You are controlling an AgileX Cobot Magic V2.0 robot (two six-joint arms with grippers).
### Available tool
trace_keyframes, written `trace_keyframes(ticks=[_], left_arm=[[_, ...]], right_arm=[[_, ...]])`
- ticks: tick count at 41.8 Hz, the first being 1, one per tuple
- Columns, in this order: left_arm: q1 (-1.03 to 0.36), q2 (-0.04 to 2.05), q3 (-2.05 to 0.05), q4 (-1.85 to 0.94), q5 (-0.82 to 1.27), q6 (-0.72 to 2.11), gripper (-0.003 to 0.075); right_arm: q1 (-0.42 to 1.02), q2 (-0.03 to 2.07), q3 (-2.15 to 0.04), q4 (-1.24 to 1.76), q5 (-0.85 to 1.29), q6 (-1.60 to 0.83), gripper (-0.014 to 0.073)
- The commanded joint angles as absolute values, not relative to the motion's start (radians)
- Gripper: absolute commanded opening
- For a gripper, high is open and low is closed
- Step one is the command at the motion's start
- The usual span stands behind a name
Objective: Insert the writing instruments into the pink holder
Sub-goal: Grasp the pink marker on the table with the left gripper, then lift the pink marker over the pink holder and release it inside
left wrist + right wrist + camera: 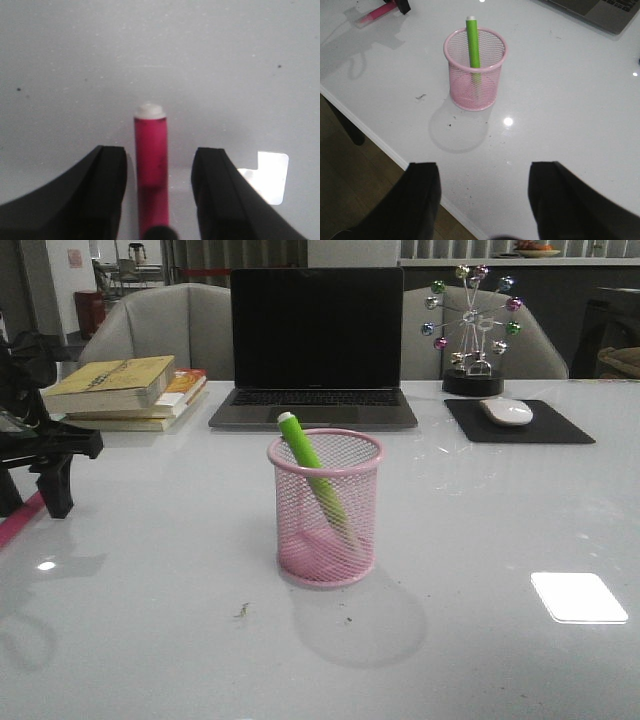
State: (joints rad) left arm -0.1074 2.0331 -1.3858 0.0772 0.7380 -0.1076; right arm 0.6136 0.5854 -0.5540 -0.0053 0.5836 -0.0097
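Pink holder (325,510) sits mid-table with the green marker (312,475) already leaning inside, so we're halfway. Our left gripper (160,165) is spread wide around the magenta marker (150,170) lying at the table's left edge. We'd close on the barrel's middle, squarely. Right gripper (482,197) hangs open, empty.

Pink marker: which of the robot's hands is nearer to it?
Left. The left hand straddles the pink marker on the table; the right hand hangs open, far back on the near side of the pink cup.
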Motion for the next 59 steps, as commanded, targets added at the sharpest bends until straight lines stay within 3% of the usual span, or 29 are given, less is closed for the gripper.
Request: trace_keyframes(ticks=[1,10,22,34,43,54,59], left_arm=[[-0.096,1.982,-1.417,0.067,0.742,-0.107,0.034],[-0.094,1.982,-1.417,0.063,0.756,-0.072,0.0311],[-0.094,1.982,-1.417,0.017,0.768,-0.031,0.0088],[-0.128,1.795,-1.379,-0.168,0.692,0.131,0.0093],[-0.268,1.507,-1.195,-0.259,0.428,0.215,0.0093],[-0.562,1.293,-1.018,-0.309,0.162,0.217,0.0093],[-0.71,1.278,-0.936,-0.311,-0.146,0.217,0.0093]], right_arm=[[0.613,0.584,-0.582,-0.018,0.513,-0.019,0.05],[0.613,0.584,-0.582,-0.018,0.513,-0.019,0.05],[0.613,0.584,-0.582,-0.018,0.513,-0.019,0.05],[0.613,0.584,-0.582,-0.018,0.513,-0.019,0.05],[0.613,0.584,-0.582,-0.018,0.513,-0.019,0.05],[0.613,0.584,-0.582,-0.018,0.513,-0.019,0.05],[0.613,0.584,-0.582,-0.018,0.513,-0.019,0.05]])
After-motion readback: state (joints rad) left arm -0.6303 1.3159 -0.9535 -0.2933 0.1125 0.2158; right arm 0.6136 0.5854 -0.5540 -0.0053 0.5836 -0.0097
